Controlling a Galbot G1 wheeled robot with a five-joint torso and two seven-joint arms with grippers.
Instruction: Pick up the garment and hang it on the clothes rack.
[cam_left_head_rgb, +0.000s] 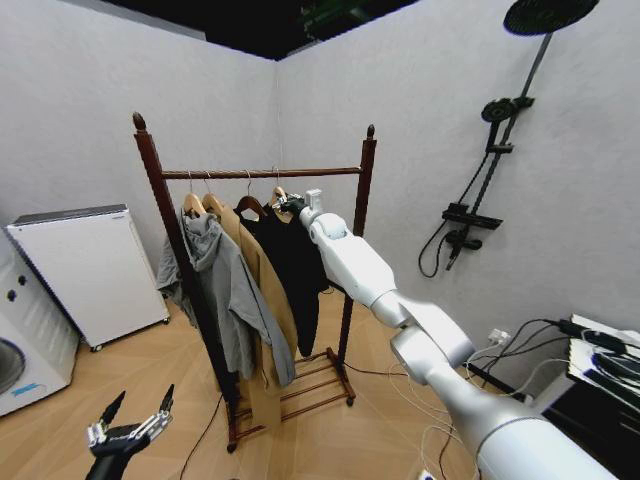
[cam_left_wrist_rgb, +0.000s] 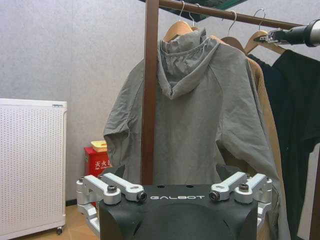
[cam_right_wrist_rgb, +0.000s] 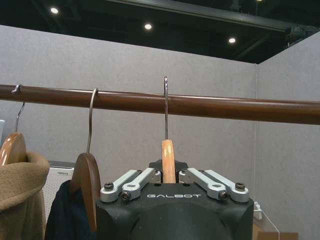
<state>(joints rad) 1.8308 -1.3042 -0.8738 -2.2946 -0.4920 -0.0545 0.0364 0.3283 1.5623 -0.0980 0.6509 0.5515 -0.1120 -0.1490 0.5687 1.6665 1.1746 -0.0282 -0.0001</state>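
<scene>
Right gripper (cam_right_wrist_rgb: 169, 176) clenched on the pale wooden hanger (cam_right_wrist_rgb: 168, 160) of the black limp garment (cam_left_head_rgb: 296, 262).
Its metal hook (cam_right_wrist_rgb: 166, 107) sits over the dark brown wooden clothes rack (cam_left_head_rgb: 262, 172) rail just above; left gripper (cam_left_head_rgb: 137, 412) hangs low, released.

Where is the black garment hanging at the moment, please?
In the head view, the garment hangs on the clothes rack rail, rightmost beside the dark navy garment, its hanger in the right gripper.

Pale grey walls (cam_left_head_rgb: 80, 90) meet in a corner under a dark ceiling (cam_right_wrist_rgb: 150, 15) set with small round spotlights (cam_right_wrist_rgb: 148, 26). The floor (cam_left_head_rgb: 130, 380) is light wood in a herringbone pattern. A white perforated cabinet on wheels (cam_left_head_rgb: 90, 270) stands by the left wall, a white washing machine (cam_left_head_rgb: 25, 350) near it. A black shower set (cam_left_head_rgb: 500, 130) hangs on the right wall, with cables (cam_left_head_rgb: 520, 350) on the floor below. A small red box (cam_left_wrist_rgb: 96, 160) sits by the wall.
</scene>
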